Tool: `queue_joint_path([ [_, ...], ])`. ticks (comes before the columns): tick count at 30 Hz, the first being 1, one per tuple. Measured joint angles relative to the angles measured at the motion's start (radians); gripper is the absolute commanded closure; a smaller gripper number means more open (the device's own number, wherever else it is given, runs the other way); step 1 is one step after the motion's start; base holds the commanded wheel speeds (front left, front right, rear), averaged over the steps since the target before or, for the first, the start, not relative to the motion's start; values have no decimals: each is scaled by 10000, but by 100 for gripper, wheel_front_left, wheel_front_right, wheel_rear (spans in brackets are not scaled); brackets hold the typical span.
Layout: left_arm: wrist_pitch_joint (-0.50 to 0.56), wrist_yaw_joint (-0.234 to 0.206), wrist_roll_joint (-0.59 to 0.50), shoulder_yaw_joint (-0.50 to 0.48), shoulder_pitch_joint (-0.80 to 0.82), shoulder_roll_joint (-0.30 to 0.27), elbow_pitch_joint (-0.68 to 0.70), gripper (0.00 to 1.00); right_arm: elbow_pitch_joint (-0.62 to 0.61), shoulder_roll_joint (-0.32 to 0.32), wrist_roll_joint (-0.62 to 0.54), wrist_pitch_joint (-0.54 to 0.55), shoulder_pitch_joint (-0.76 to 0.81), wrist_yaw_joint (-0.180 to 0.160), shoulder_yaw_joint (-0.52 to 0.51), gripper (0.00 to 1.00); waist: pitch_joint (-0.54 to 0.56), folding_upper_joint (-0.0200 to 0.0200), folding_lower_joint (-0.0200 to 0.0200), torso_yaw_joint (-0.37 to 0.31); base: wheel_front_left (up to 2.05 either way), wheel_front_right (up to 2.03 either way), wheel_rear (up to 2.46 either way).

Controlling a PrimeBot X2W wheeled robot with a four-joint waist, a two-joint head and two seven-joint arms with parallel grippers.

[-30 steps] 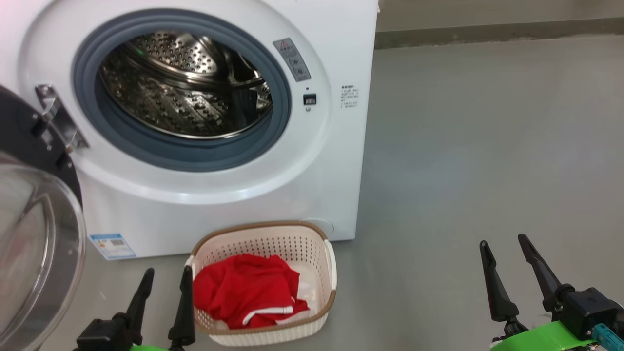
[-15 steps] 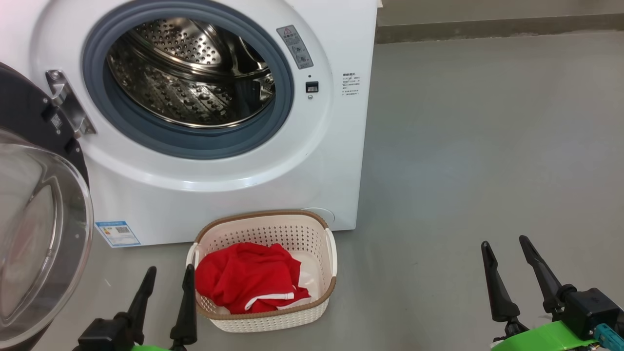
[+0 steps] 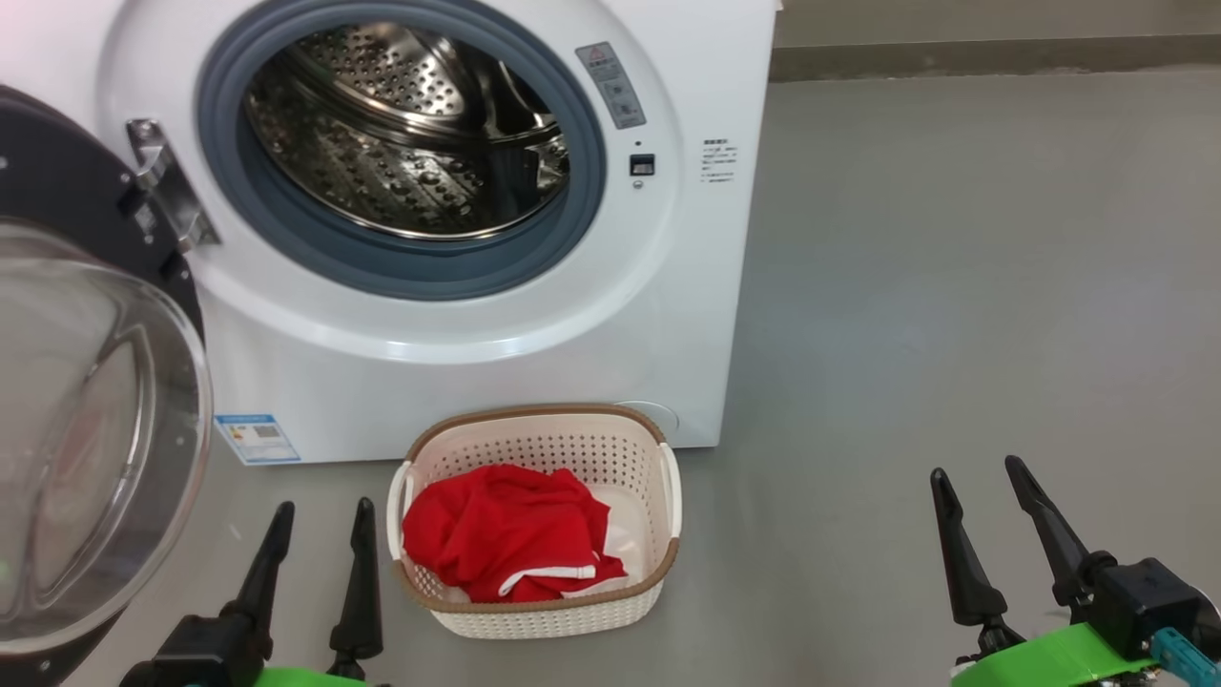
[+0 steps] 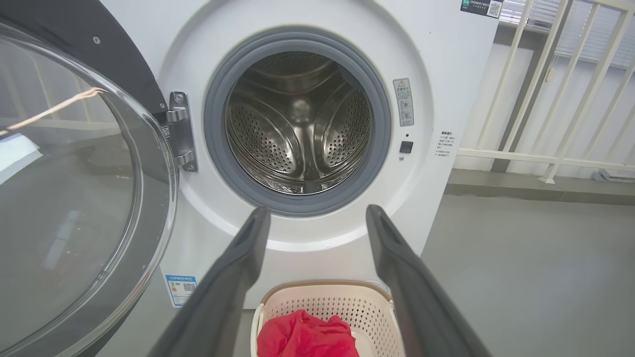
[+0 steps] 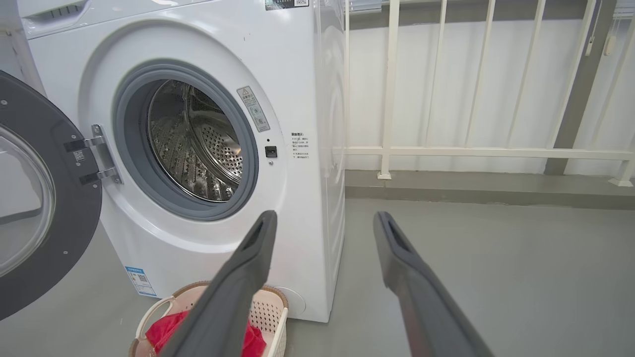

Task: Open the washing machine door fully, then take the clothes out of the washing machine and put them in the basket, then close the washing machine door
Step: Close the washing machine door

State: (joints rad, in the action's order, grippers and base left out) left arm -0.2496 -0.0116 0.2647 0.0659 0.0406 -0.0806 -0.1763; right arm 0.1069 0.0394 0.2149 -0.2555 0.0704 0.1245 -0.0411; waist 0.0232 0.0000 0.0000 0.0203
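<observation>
The clothes (image 3: 496,544) lie in the basket (image 3: 534,620), which stands on the floor just in front of the washing machine (image 3: 458,372), below its opening. The drum (image 3: 410,143) looks empty in the left wrist view, so by my reading only closing the door is left. The door (image 3: 95,429) hangs wide open at the machine's hinge side. The left fingers (image 3: 359,582) and the right fingers (image 3: 959,549) are both spread apart and hold nothing; the left pair stands between the door and the basket, the right pair well off to the machine's other side.

The main risk is a poor push. The bulging glass is smooth and curved, so a finger pressed there could slide off; the black rim looks safer. Pushing close to the hinge would give little leverage, and the door might stop short of the latch. The left arm sits in the door's swing path and could be struck or pinched against the grey ring. A low, sweeping reach might also knock the basket away from the machine and spill the clothes.
</observation>
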Motion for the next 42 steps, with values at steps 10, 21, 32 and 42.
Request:
queue_joint_path([
  [10,0,-426,-173,-36,-10,-2,830,0,4,4,-213,0,-399,0,328,0,-62,0,0,822,0,0,0],
  [21,119,-844,-192,-146,-234,-79,1425,0,52,12,-230,0,-802,0,771,0,-128,0,0,2069,0,0,0],
  [32,372,-1127,-203,-173,-286,-163,1720,0,52,29,-236,0,-1069,0,1200,0,-331,0,0,3559,0,0,0],
  [42,370,-1304,-184,-178,-362,-150,1703,0,52,36,-249,0,-1182,0,1446,0,-486,0,0,4703,0,0,0],
])
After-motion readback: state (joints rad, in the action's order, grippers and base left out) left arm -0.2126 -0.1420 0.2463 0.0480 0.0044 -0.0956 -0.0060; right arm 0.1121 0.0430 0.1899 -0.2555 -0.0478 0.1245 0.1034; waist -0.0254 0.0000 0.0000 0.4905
